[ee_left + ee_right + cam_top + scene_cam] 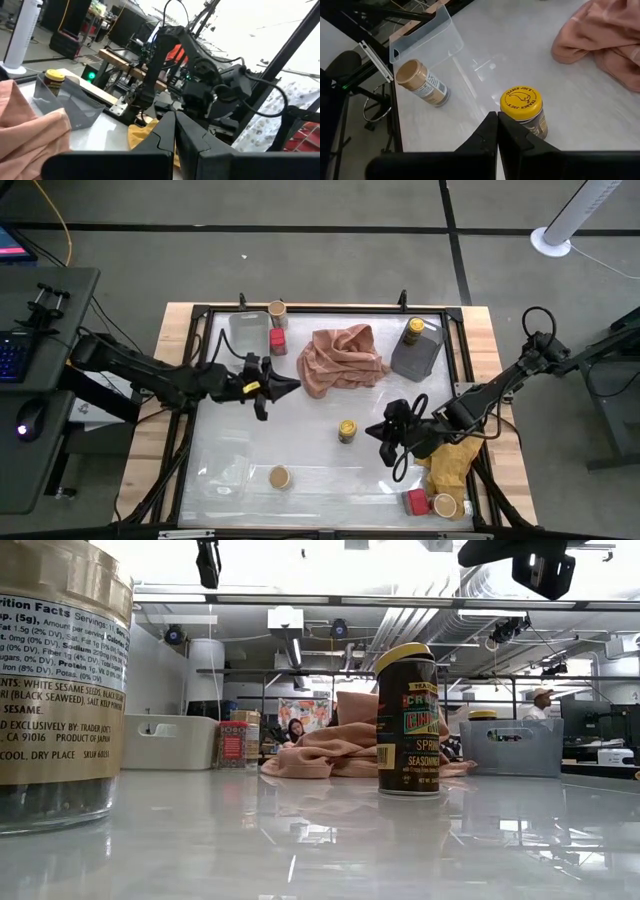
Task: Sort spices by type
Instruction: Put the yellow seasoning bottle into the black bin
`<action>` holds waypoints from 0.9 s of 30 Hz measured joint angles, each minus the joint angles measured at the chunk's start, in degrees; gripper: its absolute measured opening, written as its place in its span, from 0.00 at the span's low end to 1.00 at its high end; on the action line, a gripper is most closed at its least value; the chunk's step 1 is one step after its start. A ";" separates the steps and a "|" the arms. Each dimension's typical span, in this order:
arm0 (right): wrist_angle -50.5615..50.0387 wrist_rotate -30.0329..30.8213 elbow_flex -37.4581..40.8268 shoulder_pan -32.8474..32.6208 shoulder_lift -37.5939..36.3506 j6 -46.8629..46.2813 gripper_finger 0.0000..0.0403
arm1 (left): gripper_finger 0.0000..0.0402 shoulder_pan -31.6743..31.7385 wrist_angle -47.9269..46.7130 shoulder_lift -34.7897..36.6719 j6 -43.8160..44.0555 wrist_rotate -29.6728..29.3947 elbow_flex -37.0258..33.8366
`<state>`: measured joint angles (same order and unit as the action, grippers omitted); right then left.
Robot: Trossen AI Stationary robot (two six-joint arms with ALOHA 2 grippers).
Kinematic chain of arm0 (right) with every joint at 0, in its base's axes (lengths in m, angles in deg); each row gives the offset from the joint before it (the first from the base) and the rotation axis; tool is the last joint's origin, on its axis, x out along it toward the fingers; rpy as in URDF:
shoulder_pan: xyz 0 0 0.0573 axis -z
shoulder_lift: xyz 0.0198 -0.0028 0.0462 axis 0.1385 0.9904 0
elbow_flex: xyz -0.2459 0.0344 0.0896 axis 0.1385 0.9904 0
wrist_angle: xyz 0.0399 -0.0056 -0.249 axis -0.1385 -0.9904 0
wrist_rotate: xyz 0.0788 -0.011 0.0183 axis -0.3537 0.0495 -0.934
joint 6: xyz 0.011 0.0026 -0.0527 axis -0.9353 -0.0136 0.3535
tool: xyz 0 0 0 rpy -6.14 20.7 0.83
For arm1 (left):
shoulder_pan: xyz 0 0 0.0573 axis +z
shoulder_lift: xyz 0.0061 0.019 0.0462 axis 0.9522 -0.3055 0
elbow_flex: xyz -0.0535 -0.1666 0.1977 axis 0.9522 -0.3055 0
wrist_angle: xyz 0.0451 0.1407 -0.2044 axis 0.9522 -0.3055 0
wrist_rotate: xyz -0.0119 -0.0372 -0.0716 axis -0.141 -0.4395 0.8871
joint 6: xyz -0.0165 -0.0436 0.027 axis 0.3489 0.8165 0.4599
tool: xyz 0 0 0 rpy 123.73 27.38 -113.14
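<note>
The left arm reaches in from the left side, stretched almost level across the table; its left gripper [290,387] points to the middle, fingers [167,131] pressed together and holding nothing; the right arm comes from the right edge, bent low; its right gripper [374,430] also has fingers [495,131] closed, empty.

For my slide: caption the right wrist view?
Shut right claw above yellow-lidded jar; tan-lidded jar stands nearby.
</note>
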<state>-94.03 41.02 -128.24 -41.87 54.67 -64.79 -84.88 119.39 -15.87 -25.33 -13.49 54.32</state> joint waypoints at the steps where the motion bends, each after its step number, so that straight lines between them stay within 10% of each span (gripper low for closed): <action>1: 0.00 -0.02 0.00 0.00 0.00 0.08 0.00 | 0.00 0.00 0.00 0.27 0.00 0.00 0.00; 27: -0.78 5.03 0.02 -3.75 0.17 -1.46 0.00 | 0.00 -0.11 -0.92 0.08 -5.55 0.02 0.00</action>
<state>-94.81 46.05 -128.22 -45.63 54.84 -66.24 -84.99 118.48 -15.79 -30.89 -13.47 54.32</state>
